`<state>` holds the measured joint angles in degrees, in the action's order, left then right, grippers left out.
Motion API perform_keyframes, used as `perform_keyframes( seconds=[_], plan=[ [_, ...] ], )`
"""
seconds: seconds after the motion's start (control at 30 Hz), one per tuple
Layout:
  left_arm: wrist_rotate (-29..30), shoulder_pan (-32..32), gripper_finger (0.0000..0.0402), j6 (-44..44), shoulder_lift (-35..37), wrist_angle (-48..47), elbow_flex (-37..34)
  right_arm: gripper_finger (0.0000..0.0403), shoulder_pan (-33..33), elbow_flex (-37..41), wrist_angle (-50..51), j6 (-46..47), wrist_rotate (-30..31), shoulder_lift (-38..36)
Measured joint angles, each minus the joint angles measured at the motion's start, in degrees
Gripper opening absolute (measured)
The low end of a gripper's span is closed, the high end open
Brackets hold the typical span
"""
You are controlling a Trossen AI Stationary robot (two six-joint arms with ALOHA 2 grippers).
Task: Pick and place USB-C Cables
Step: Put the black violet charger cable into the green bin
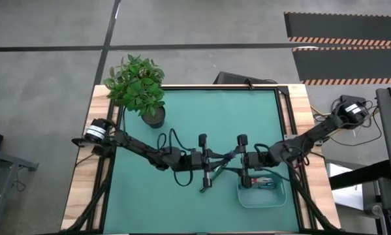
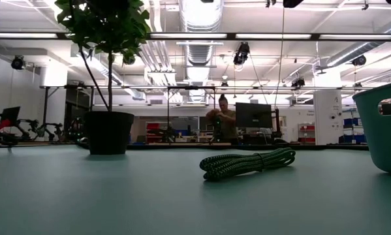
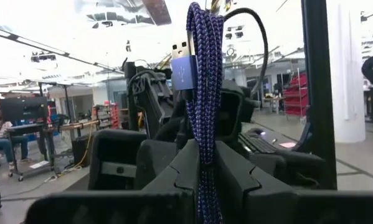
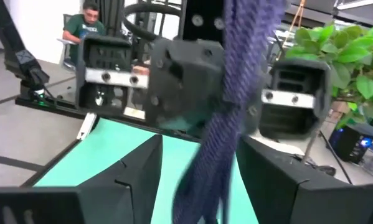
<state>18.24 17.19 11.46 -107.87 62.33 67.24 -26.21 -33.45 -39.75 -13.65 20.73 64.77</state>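
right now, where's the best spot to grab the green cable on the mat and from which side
Grip the green cable across the middle of its bundle, coming straight down from above. It lies flat on the green mat as a long, low coil with nothing on top, so fingers closing across its narrow width should catch all the strands. Its looped ends seem likelier to slip free.

2 arms (image 1: 149, 151), 1 plant (image 1: 138, 83), 1 bin (image 1: 260, 196), 4 cables (image 2: 247, 162)

the purple cable (image 3: 205, 93) has a rough braided cloth sheath and a shiny metal plug. the green cable (image 2: 247, 162) is braided too. the surface (image 2: 117, 196) looks matt, smooth green. the teal bin (image 2: 384, 127) seems smooth plastic. the left claw (image 3: 202, 180) looks matt black plastic.
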Motion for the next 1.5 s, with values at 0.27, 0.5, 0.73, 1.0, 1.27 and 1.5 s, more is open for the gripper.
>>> perform_keyframes(
  seconds=[0.27,0.5,0.73,1.0,1.27,1.5],
  plan=[
    [-0.04,0.02,0.0014,-0.01,0.07,0.07,-0.31,0.0118,0.01,-0.42,0.12,-0.52,-0.18,0.25],
    [-0.38,0.07,0.0026,-0.2,0.11,0.07,-0.48,0.0024,0.03,-0.42,0.18,-0.5,-0.13,0.2],
    [-0.35,0.12,0.0047,-1.07,0.26,0.06,-0.71,0.0017,0.03,-0.42,0.49,-0.68,-0.06,0.18],
    [-1.49,0.17,0.0125,-2.1,1.24,-3.29,-0.99,0.0015,-0.01,-0.42,0.7,-0.59,0.12,0.17],
    [-1.51,0.62,0.0192,-1.91,5.91,-12.14,-1.07,0.0014,-0.04,-3.4,14.34,5.18,1.91,-3.51],
    [-1.01,2.16,0.0201,-2.09,11.95,-26.03,-1.07,0.0013,-0.07,-12.49,41.41,15.37,3.71,-4.17]
  ],
)
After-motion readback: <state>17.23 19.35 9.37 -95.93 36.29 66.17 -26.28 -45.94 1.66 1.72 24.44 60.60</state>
